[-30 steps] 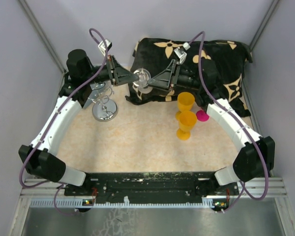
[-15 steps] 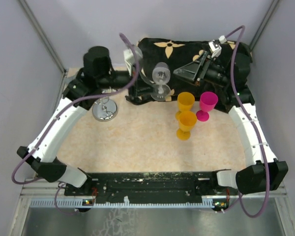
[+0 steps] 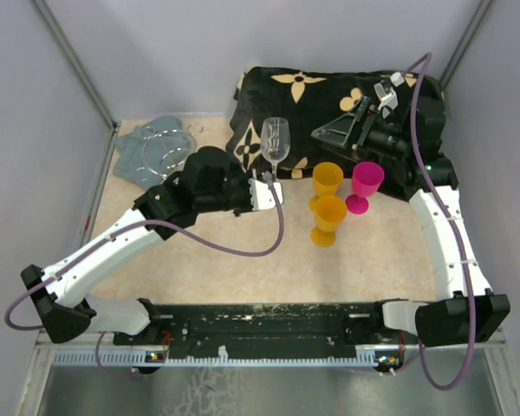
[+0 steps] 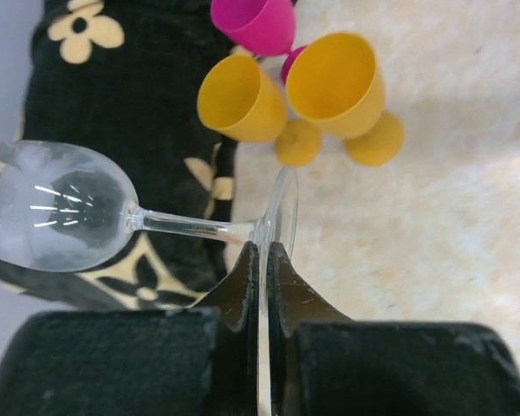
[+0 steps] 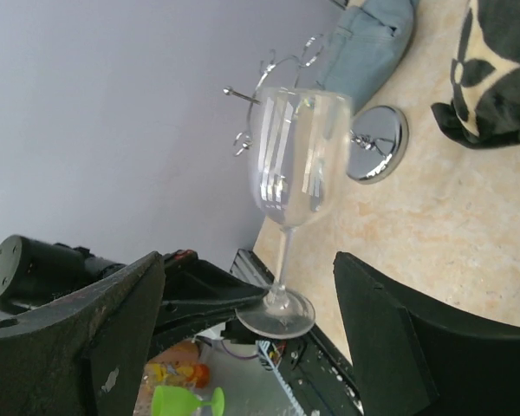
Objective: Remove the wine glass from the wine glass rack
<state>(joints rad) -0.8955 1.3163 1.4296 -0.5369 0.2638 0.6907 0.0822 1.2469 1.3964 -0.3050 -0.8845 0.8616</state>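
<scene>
Beside the wine glass rack, on its cushion side and free of every wire ring: one wine glass, clear, thin-walled, long-stemmed, tilted well over, bowl toward the cushion.
Held by: left gripper, fingers pressed together on the rim of the foot disc; nothing else supports the glass.
Right gripper: fingers spread wide, holding nothing; farther from the rack than the glass, above the black flowered cushion.
Handling, as judged: light, rigid, brittle and slick. It is top-heavy in an edge pinch on the foot, so it may pivot or slip if swung. Better holds are the stem just under the bowl, or the bowl cradled.
Neighbours: yellow goblets and pink goblet, beyond the glass from the rack, near enough to be knocked.
</scene>
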